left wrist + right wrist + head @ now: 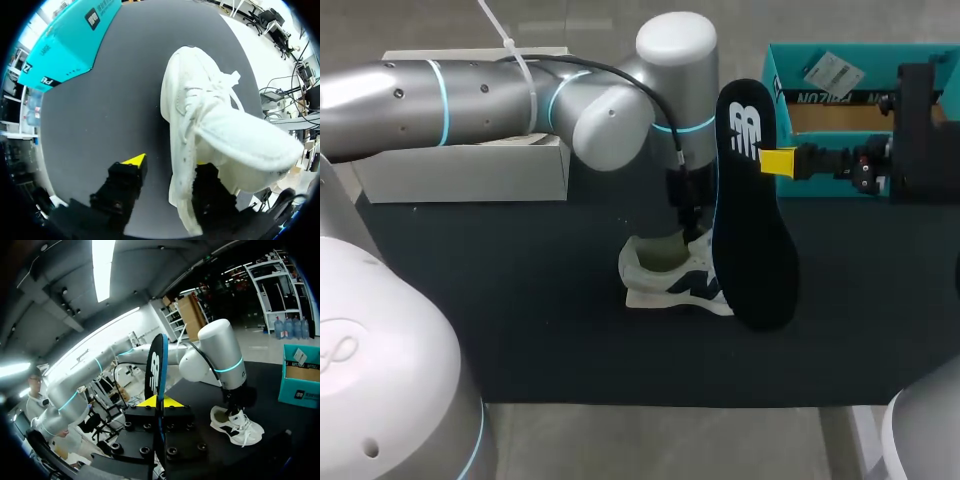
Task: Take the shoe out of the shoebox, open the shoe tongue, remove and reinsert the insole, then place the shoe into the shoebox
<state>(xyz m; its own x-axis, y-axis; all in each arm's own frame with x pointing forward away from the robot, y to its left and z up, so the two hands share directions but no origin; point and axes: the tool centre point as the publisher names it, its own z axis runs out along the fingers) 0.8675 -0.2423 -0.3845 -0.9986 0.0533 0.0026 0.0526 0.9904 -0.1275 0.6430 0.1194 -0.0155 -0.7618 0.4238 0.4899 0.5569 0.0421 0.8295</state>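
The insole (pixel 756 215) is out of the shoe and in the air. The right gripper (pixel 161 402) has its jaws pinching it near the logo end, one yellow tip on each face. The insole stands nearly upright with its long axis running up and down. Its broader end points down, which is probably the forefoot.

The shoe (pixel 675 275) sits on its sole on the dark worktop (pixel 520 300), near the middle. Its long axis lies flat, so it is roughly at right angles to the insole. In the head view the insole's lower end overlaps the toe side of the shoe. The right wrist view shows the shoe ahead of the gripper and apart from it, so the insole is beside the shoe rather than over its mouth.

The left gripper (pixel 167 162) comes down on the heel side of the shoe with its jaws spread. One finger reaches into the mouth under the folded-out tongue (pixel 250 145). The other finger hangs outside the side wall, with bare worktop between them. The left arm is therefore the nearer one to the shoe and seems to steady it and keep the opening free.

The open blue-green shoebox (pixel 800 70) stands at the far right corner, well apart from the shoe.

Reinsertion looks like the step in hand. For that, the lower end of the insole has to go across to the mouth, which lies on the left arm's side. It then has to tilt toward the toe. The left finger in the opening could crowd that entry.
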